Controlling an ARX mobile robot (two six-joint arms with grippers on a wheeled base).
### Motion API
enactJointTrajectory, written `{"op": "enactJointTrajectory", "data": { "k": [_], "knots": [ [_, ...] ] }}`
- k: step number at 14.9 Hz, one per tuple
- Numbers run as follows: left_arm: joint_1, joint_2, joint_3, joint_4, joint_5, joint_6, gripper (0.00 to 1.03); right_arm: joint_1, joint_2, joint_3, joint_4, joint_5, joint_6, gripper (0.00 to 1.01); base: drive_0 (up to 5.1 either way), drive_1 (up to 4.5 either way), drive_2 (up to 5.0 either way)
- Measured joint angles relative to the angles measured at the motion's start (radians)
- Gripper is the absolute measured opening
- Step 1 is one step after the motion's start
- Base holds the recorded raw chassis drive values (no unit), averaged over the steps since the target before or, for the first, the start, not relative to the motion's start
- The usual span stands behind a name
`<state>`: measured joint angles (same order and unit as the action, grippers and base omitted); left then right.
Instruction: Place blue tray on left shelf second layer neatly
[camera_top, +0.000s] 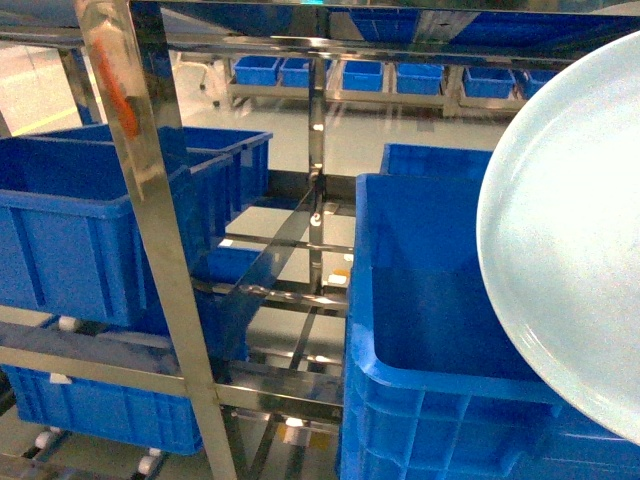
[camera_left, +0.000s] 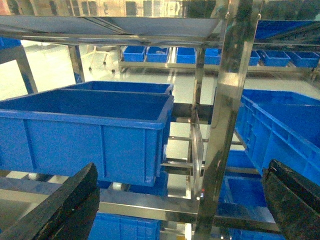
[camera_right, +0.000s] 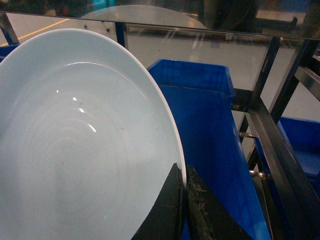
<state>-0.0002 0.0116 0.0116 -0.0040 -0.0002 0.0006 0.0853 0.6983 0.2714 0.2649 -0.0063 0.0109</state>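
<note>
while right tool (camera_right: 182, 200) pinches rim, white plate (camera_top: 570, 240) tilts upright; left tool (camera_left: 180, 200) wide.

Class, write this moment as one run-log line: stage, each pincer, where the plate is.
stage: carrying | right pincer: shut on white plate rim | left pincer: open, empty | plate: held up over a blue crate, not yet on shelf

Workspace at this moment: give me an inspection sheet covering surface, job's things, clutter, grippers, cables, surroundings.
Surface: steel shelf rack, several layers.
Job's things: white plate held tilted over a crate, not on a shelf.
Clutter: blue crates on the rack.
Grippers: right gripper shut on the plate rim; left gripper open, holding nothing.
Cables: nothing seen.
Surroundings: pale floor, a far rack of small blue bins.
</note>
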Motion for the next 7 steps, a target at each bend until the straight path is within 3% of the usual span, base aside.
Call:
{"op": "enactJointTrajectory", "data": {
  "k": [4, 5, 6, 7],
  "knots": [
    [0.0, 0.0, 0.0, 0.0, 0.0, 0.0, 0.98, 0.0, 0.0, 0.0, -0.001, 0.0, 0.0, 0.02, -1.6, -1.57, -1.6],
    [0.0, 0.0, 0.0, 0.0, 0.0, 0.0, 0.98, -0.009, 0.0, 0.003, -0.027, -0.021, 0.013, 0.02, -1.6, -1.57, -1.6],
    [0.0, 0.0, 0.0, 0.0, 0.0, 0.0, 0.98, -0.036, 0.01, 0.006, -0.07, -0.066, 0.056, 0.02, -1.6, -1.57, -1.6],
    [0.0, 0.0, 0.0, 0.0, 0.0, 0.0, 0.98, -0.061, 0.039, 0.019, -0.125, -0.112, 0.123, 0.02, -1.6, -1.57, -1.6]
  ]
}}
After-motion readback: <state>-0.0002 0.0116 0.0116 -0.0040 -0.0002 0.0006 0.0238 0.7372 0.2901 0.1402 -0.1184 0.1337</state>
